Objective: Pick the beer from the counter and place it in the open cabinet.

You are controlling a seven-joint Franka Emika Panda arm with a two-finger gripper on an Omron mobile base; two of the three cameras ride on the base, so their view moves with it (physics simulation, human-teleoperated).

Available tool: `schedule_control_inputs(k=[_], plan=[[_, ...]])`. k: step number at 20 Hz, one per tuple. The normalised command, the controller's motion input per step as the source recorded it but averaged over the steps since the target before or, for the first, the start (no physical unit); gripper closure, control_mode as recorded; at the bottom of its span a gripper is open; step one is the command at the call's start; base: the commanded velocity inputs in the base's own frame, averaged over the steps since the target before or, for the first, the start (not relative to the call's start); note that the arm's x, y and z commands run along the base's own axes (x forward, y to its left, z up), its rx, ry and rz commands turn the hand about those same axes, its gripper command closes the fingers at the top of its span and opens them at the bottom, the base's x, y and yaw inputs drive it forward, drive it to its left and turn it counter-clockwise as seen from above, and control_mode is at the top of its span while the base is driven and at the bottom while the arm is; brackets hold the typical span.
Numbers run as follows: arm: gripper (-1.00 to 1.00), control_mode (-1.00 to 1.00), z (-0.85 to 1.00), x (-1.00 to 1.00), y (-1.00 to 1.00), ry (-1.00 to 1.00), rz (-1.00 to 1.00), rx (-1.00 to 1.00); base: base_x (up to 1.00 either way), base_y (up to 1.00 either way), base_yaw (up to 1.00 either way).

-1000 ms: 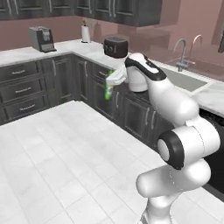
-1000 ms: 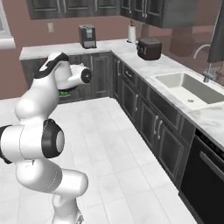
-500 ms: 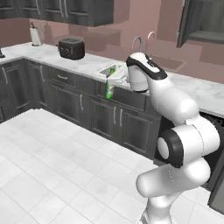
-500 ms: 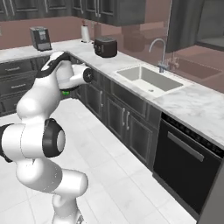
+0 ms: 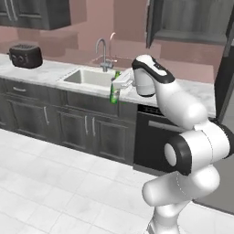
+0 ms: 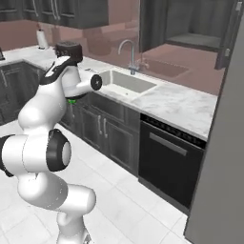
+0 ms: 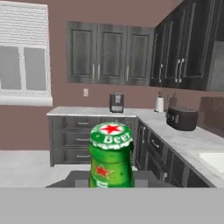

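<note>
The beer (image 5: 114, 91), a small green bottle, hangs in the air in front of the counter's edge, held upright in my gripper (image 5: 119, 85), which is shut on it. In the hand view the beer (image 7: 110, 157) stands close up between the dark fingertips (image 7: 70, 180). A sliver of the green beer (image 6: 72, 100) peeks out behind my forearm. The white marble counter (image 5: 50, 69) runs along the wall. The open cabinet (image 5: 194, 20) hangs above and to the right of the bottle; its shelf and swung-out door (image 6: 229, 33) show in the right base view.
A sink (image 5: 87, 76) with a faucet (image 5: 103, 51) is set in the counter just behind the bottle. A toaster (image 5: 25, 55) stands far left. A black dishwasher (image 6: 171, 162) sits under the counter (image 6: 176, 102). A tall grey panel (image 6: 221, 167) rises at the right.
The whole picture has shifted as the base turned: toaster and corner slid left, sink and open cabinet came into view. The beer stays in the shut gripper.
</note>
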Motion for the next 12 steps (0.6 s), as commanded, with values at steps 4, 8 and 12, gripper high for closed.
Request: schedule_control_inputs(k=[4,8,12], plan=[[1.00,1.00,0.00,0.00,0.00,0.00,0.00,0.00,-0.22,0.11,-0.42],[1.00,1.00,0.00,0.00,0.00,0.00,0.00,0.00,-0.23,0.07,-0.40],[1.00,1.00,0.00,0.00,0.00,0.00,0.00,0.00,-0.28,0.05,-0.40]])
